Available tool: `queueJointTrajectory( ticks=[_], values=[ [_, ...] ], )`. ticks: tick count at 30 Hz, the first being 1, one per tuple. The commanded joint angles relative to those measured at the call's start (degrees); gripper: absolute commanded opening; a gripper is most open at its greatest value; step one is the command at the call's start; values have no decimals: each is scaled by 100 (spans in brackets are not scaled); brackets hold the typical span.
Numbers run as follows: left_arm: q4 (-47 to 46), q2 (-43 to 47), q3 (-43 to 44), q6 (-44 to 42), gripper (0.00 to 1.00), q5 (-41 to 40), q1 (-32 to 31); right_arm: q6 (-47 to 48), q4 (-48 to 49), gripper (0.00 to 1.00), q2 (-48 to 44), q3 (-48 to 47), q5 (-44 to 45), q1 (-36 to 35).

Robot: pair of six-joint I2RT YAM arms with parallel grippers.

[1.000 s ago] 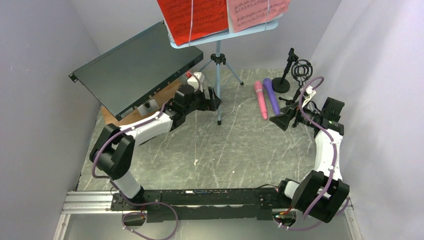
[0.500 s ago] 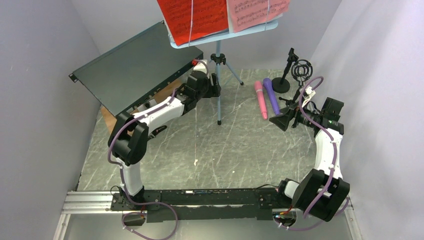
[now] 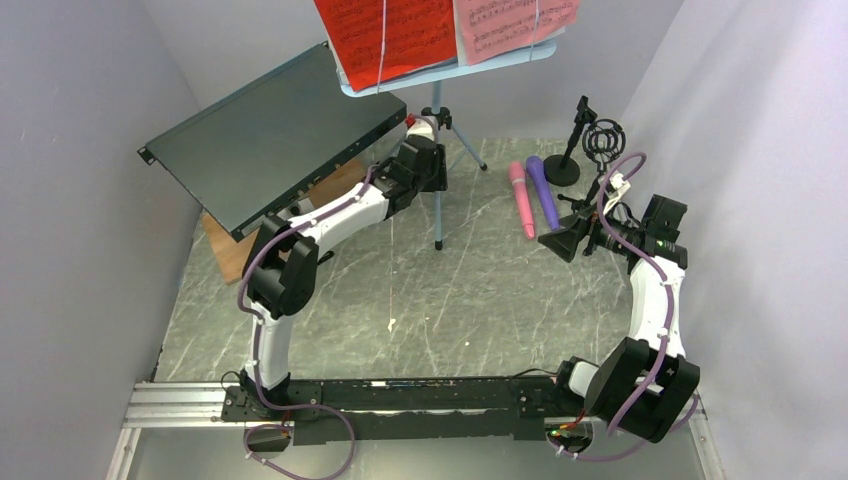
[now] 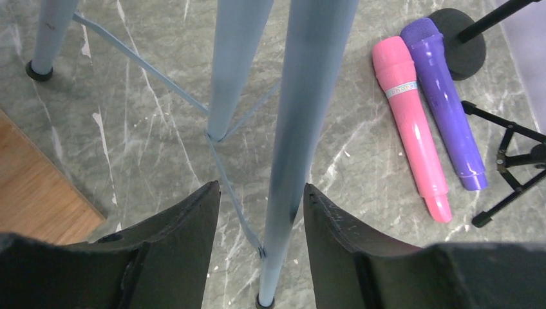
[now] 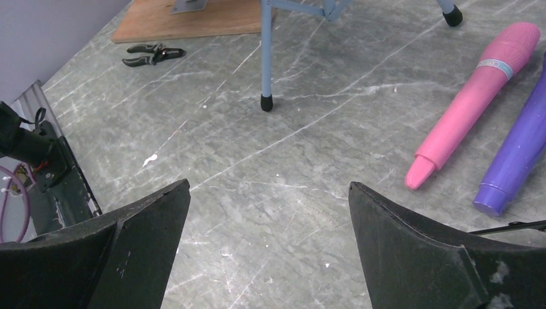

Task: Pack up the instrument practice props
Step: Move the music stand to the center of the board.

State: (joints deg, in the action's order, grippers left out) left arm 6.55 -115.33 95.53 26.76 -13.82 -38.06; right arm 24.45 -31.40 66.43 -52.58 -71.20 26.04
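Lavender walls close in a grey marbled tabletop (image 3: 480, 300), with the music stand (image 3: 435, 100) at the far middle carrying a red page (image 3: 385, 35) and a pink page (image 3: 510, 20). The left gripper (image 4: 261, 190) straddles the stand's near leg (image 4: 293, 129). The leg runs lengthwise between the fingers, down toward its foot on the tabletop. The right-hand finger sits at or against the leg, while a gap shows on the other side, so the gripper is not yet clamped (a grasp looks like the step in hand). The centre pole and thin braces lie just beyond, close enough to crowd the grip.

A dark flat box (image 3: 270, 135) leans right beside the left arm, over a wooden board (image 5: 193, 19), with pliers (image 5: 151, 56) near the board. The right gripper (image 5: 269, 185) hangs spread wide and empty above bare tabletop. The pink microphone (image 5: 470, 109) and purple microphone (image 5: 521, 154) lie side by side just to its far left, and the right arm is clearly the nearer to them. Two black mic stands (image 3: 575, 140) are beyond them.
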Motion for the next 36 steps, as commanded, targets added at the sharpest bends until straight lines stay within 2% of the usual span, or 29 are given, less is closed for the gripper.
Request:
queueJointTrajectory(
  ticks=[1,3,10,17,23,36],
  values=[
    [317,-183,518,-83,54,-332,-93,94,78,96,14,-46,-159,-37],
    [380,-237,610,-108,52,-418,-136,95,76,96,19,-51,-151,-51],
    [585,-336,826,-197,28,-437,-260,74,105,96,37,-38,-153,-96],
    [520,-227,692,-104,10,-365,-318,60,121,96,45,-25,-150,-134],
    [452,-40,543,-20,5,-232,-383,85,116,96,37,-25,-134,-162],
    [261,505,-9,253,2,75,-624,104,99,96,19,-25,-124,-185]
  ],
)
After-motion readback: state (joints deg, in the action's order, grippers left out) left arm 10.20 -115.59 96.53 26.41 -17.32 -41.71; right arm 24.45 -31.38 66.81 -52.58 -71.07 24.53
